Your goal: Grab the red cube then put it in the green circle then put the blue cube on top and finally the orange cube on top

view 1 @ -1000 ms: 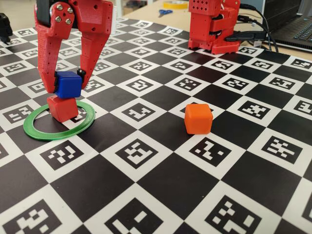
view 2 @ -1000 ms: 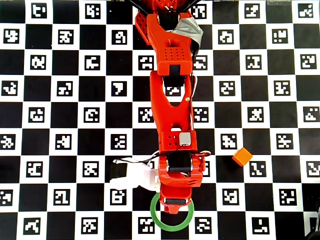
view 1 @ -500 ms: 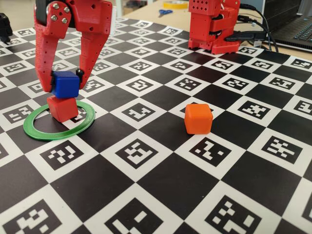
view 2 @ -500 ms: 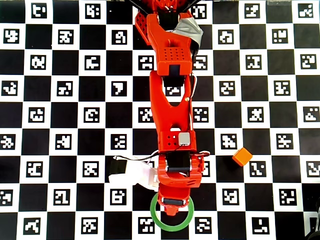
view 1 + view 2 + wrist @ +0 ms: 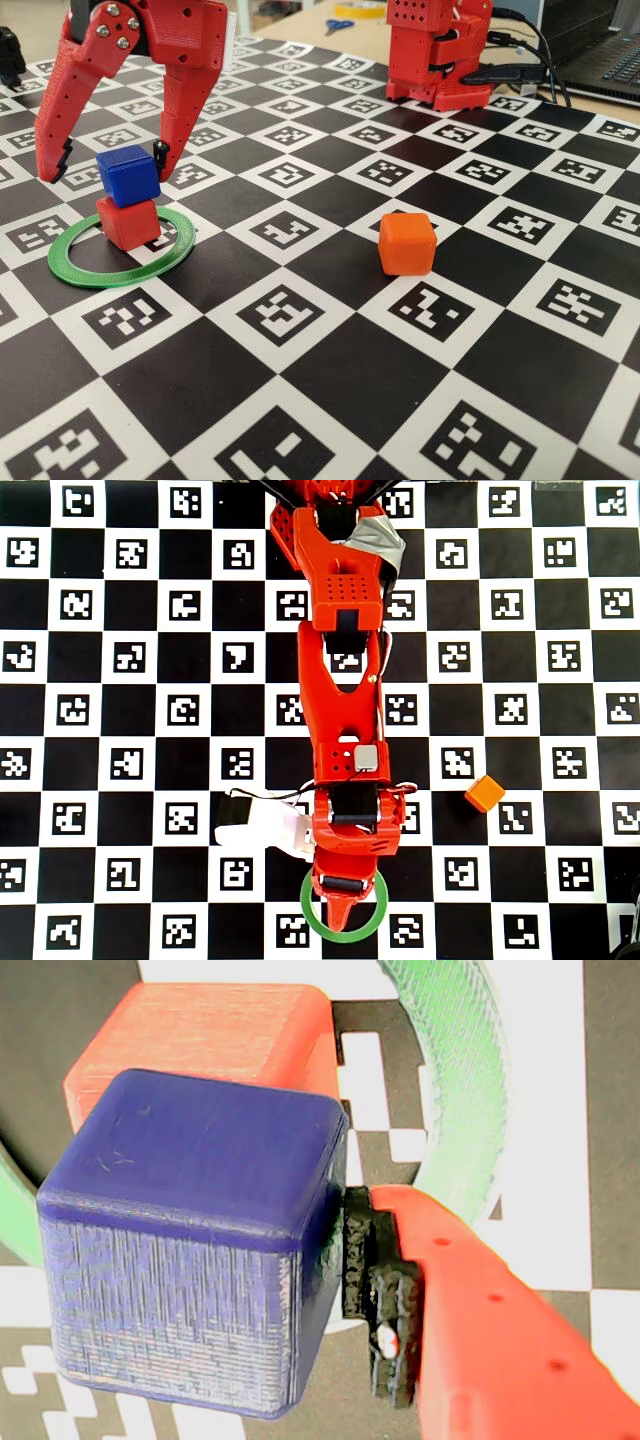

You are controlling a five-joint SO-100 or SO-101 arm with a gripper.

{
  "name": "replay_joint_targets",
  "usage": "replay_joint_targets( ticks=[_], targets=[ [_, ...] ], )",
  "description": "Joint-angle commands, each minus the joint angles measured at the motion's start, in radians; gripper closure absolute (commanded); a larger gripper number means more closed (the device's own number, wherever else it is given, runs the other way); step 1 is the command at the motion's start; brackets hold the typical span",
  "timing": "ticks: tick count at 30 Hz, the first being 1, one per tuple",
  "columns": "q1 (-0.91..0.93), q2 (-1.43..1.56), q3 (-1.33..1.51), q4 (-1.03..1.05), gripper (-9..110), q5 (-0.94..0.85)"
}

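Blue cube: the small matte deep-blue plastic cube sat on top of the small matte red plastic cube, twisted a bit off square from it, no long axis really.
Red cube: inside the flat thin green plastic ring, near its back edge in the fixed view.
Arm: stretched straight out over the checkered marker board, wrist pointing down above the ring in the overhead view.
Gripper: the red two-finger gripper was spread wide, holding nothing; one black pad just beside the blue cube.
Orange cube: the matte bright-orange plastic cube well apart to the right in the fixed view.
Change: half a second earlier the fingers were clamped on the blue cube; they'd let go.
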Motion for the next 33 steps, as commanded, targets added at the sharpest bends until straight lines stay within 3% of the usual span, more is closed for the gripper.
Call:
replay_joint_targets(
  ticks=[1, 20, 33],
  targets=[
    [0.008, 0.051, -0.095, -0.008, 61, 0.006],
    [0.008, 0.086, -0.061, -0.041, 61, 0.008],
    [-0.052, 0.456, 0.310, -0.098, 60, 0.009]
  ],
)
